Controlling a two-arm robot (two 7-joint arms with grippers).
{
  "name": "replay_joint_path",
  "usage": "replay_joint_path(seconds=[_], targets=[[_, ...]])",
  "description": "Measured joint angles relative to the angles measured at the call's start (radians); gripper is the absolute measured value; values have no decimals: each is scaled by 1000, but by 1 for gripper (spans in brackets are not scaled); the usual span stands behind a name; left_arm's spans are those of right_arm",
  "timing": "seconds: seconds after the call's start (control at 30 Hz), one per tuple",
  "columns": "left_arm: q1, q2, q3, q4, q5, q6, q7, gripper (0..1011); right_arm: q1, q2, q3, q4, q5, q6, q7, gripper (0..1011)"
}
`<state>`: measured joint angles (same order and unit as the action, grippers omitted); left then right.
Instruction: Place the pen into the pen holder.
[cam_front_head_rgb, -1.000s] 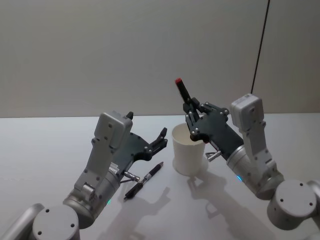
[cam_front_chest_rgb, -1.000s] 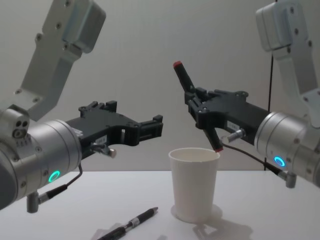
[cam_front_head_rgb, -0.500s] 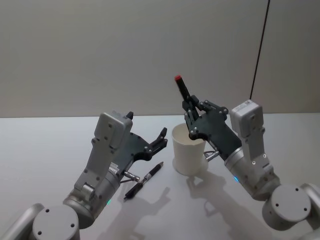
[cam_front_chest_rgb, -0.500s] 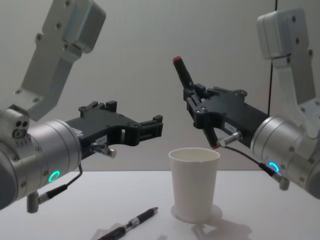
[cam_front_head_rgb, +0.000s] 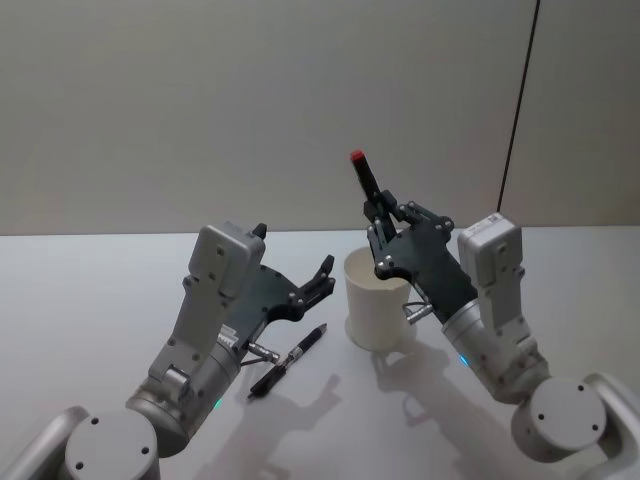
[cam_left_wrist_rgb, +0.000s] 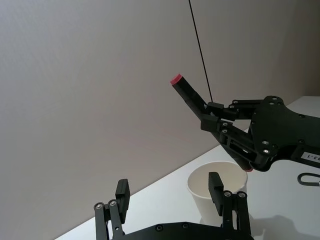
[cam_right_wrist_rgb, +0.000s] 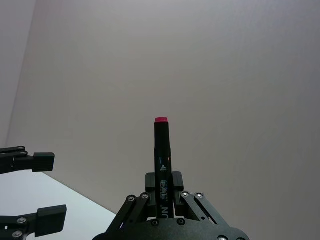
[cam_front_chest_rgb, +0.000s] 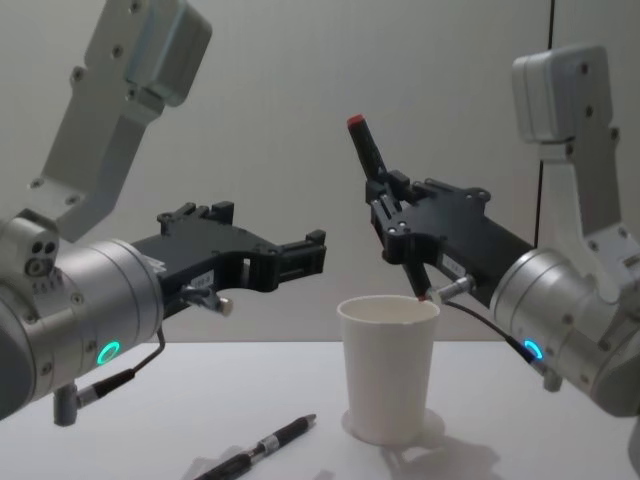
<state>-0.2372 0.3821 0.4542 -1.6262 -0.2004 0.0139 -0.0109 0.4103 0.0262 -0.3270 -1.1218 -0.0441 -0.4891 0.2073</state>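
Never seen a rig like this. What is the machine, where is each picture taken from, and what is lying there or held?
This is a two-armed robot with a claw-like gripper on each arm. One picture looks down from its head, one looks across from its chest, and one comes from each wrist. On the pale table stands a plain white paper cup, the pen holder, and beside it lies a black pen. The right gripper is shut on a black marker with red ends, tilted, its lower tip just over the cup's mouth. The left gripper hangs open over the table, near that pen.
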Motion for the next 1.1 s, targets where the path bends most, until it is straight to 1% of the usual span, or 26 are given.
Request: replay_joint_path(seconds=[0.37,0.6,1.1], targets=[[0,0,0,0,0,0,0,1004,29,-19,-4,83,-3,-78,-27,179],[0,0,0,0,0,0,0,1004,46,-31,-9,127,-10,-114,-43,179],[0,0,0,0,0,0,0,1004,74,-50,-15,202,-25,-165,-63,179]])
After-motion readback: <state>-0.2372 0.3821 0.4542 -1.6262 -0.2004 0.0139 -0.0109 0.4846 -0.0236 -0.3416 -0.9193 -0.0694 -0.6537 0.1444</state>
